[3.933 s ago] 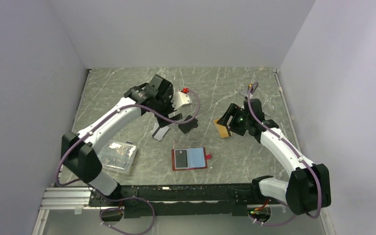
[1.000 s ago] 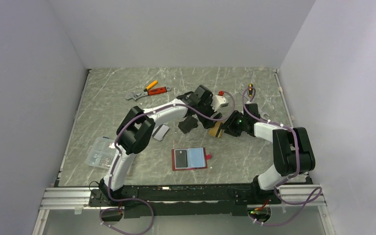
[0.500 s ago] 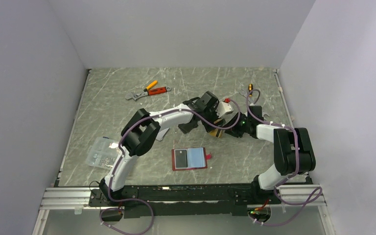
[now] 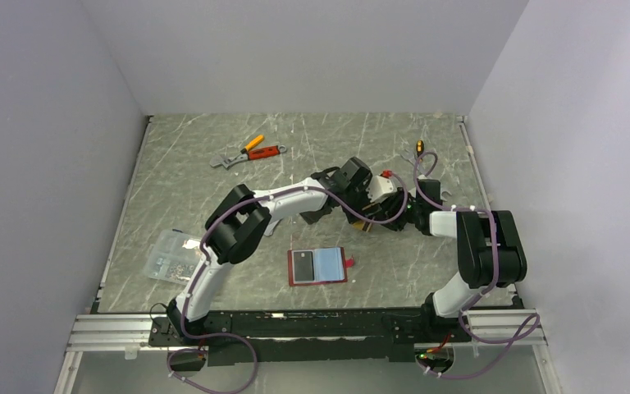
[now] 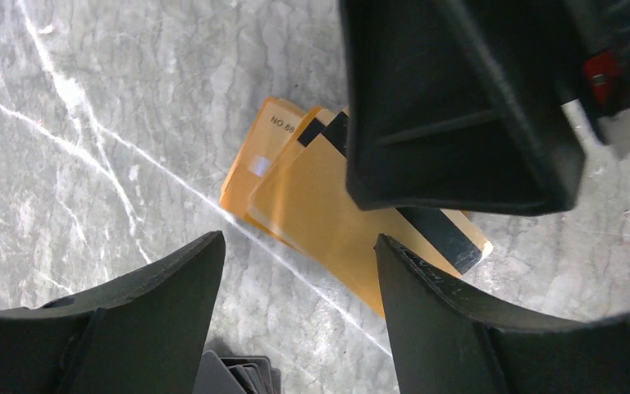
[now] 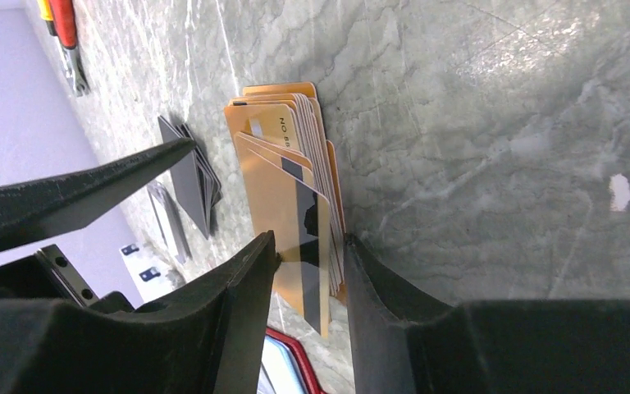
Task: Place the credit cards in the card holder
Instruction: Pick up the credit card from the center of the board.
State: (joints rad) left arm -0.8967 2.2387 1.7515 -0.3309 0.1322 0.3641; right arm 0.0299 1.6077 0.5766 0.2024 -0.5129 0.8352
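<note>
Two claws sat at one spot, over the same stack

Right wrist: right claw (image 6: 310,246) was part open around the credit cards (image 6: 283,176), one finger on each side of the near end of the orange-gold stack. Stack was fanned and lay flat on the marble surface (image 6: 476,123); front card showed a dark stripe. Dark grey cards (image 6: 190,168) lay just beside the stack. Red corner of the card holder (image 6: 295,359) showed at the bottom edge, red-handled tool (image 6: 64,33) well apart at the top

Left wrist: left claw (image 5: 297,246) was apart, holding nothing, hovering over the stack's edge and bare surface. Right claw's black body covered the stack's upper right part. "NO" print was readable on one card

Top: card holder lay open and flat at the near middle of the surface, bluish lining up, dark rectangle on its left half, apart from the stack. Both claws were right of centre, behind the holder. Clear box (image 4: 168,256) lay at the near left
</note>
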